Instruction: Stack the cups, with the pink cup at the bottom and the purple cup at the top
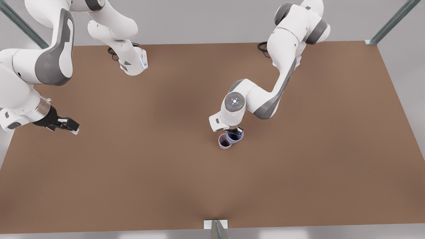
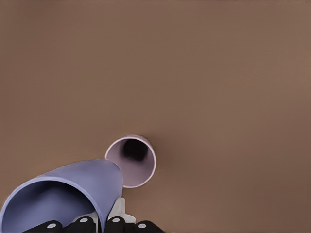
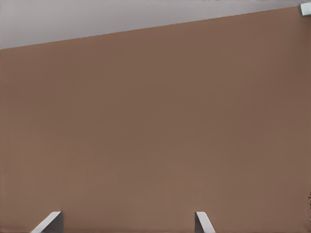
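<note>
The pink cup (image 1: 224, 142) stands upright on the brown table (image 1: 139, 172), near the middle. Right beside it, toward the front view's right, is the purple cup (image 1: 235, 137), with my left gripper (image 1: 234, 131) shut on its rim from above. In the left wrist view the purple cup (image 2: 63, 194) is tilted in the left gripper (image 2: 104, 219), and its lower end overlaps the rim of the pink cup (image 2: 131, 161), whose dark inside shows. My right gripper (image 1: 70, 126) waits at the front view's left, open with nothing in it; its fingertips (image 3: 49, 222) stand wide apart.
Both arm bases (image 1: 132, 64) stand at the table's far edge. Metal frame posts rise at the far corners (image 1: 391, 21), and a bracket (image 1: 215, 225) sits at the middle of the near edge. Bare brown tabletop lies all around the cups.
</note>
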Tool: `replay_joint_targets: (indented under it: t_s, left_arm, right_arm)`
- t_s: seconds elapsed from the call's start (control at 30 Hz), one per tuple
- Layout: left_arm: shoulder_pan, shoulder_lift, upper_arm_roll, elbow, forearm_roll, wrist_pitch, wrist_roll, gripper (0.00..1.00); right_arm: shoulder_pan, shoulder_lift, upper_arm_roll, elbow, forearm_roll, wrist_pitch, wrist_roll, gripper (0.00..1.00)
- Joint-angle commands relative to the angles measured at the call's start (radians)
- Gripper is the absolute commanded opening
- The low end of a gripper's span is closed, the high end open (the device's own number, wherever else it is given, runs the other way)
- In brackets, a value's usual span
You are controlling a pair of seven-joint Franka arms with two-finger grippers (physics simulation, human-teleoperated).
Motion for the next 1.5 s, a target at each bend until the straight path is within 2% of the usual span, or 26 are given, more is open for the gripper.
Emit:
replay_joint_targets:
  t_s: [0.0,0.2,1.47]
  left_arm:
    - [-0.007,0.007,0.000,0.003,0.021,0.057,-0.322,0.21]
    - [-0.027,0.053,0.001,0.054,0.022,0.106,-0.397,0.21]
    - [-0.049,0.082,0.001,0.034,0.056,0.065,-0.411,0.21]
  right_arm:
    - [-0.001,-0.001,0.000,0.003,-0.001,0.000,-0.168,1.00]
    - [-0.001,0.010,0.000,0.004,-0.001,0.014,-0.168,1.00]
    - [-0.001,0.013,0.000,0.003,0.004,0.064,-0.166,1.00]
